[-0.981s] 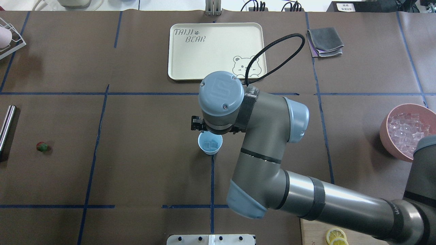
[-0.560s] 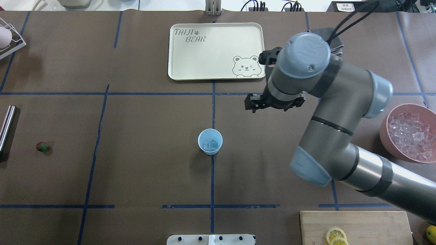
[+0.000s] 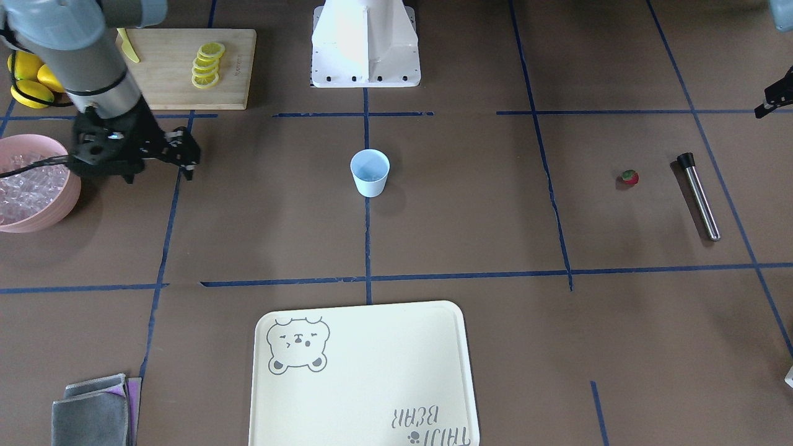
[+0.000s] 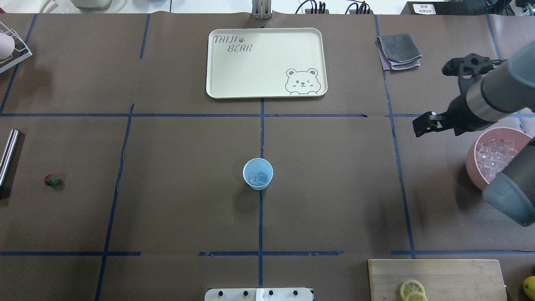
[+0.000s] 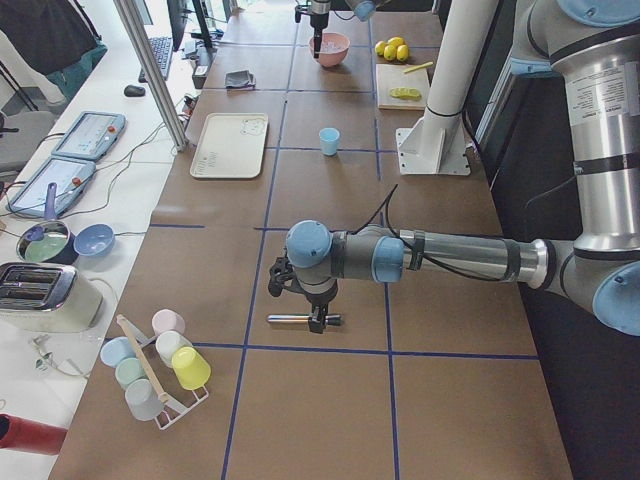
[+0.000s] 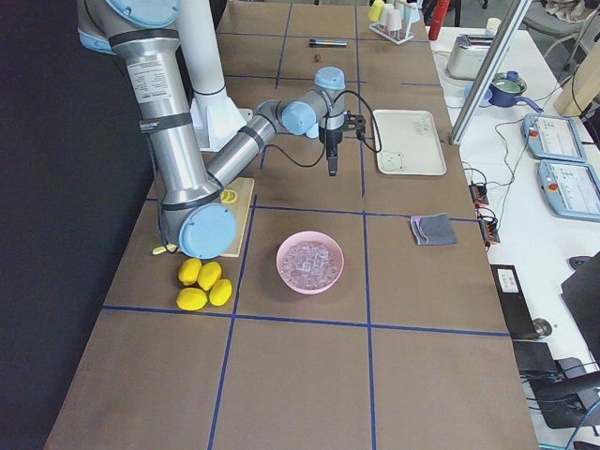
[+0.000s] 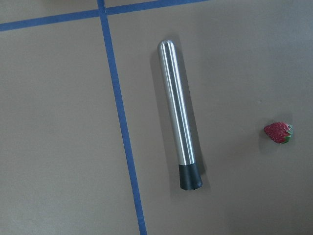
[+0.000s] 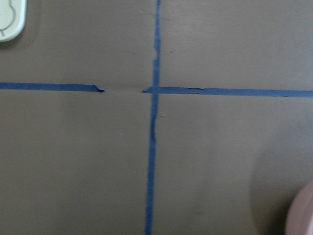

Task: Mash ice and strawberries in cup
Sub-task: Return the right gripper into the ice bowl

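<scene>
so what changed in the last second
The right gripper left its spot over the cup and swung away to the robot's right, ending beside the pink bowl. The cup with its ice, the strawberry and the steel muddler stayed put.

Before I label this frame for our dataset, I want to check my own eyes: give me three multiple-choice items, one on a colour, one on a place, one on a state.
1. What colour is the cup? A pink; B pale blue; C yellow.
2. Where does the strawberry lie? A in the cup; B touching the cup's outside; C far from the cup, on the table beside the metal rod.
3. What does the cup hold? A ice only; B ice and strawberry; C nothing.

Key: 1 B, its wall shows pale blue in the front-facing view. 2 C, it lies on the brown table near the rod, not touching it. 3 A, the overhead view shows clear cubes inside and nothing red.
</scene>
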Robot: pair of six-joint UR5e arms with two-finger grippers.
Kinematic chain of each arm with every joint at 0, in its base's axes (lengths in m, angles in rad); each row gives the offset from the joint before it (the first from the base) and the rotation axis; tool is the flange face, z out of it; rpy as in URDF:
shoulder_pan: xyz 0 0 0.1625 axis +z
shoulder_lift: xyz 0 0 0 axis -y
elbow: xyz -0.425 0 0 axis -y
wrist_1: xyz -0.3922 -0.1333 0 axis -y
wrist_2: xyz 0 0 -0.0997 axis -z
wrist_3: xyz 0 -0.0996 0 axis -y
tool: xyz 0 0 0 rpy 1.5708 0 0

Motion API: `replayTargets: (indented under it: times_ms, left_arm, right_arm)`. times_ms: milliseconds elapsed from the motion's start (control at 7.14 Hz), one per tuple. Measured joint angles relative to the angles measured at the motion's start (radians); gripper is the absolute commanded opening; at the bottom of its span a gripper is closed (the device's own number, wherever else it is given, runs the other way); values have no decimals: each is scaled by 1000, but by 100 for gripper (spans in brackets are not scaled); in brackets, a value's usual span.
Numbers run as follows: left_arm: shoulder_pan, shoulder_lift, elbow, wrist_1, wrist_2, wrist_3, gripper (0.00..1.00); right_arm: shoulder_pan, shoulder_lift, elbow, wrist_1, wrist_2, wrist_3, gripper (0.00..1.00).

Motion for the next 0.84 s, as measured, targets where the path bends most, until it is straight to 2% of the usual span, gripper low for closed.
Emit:
replayTargets:
  times_ms: [140, 420, 701, 841]
  left_arm:
    - [2, 0, 0, 0, -1, 0, 100]
    - [5, 0, 0, 0, -1, 0, 100]
    - [6, 0, 0, 0, -1, 0, 100]
    - [6, 0, 0, 0, -1, 0, 100]
  right_arm:
    - [39, -98, -11, 83, 11, -9, 100]
    - [70, -215, -47, 166, 19, -17, 99]
    - [76, -270, -87, 208, 20, -22, 94]
    - [78, -282, -112, 236, 19, -22, 89]
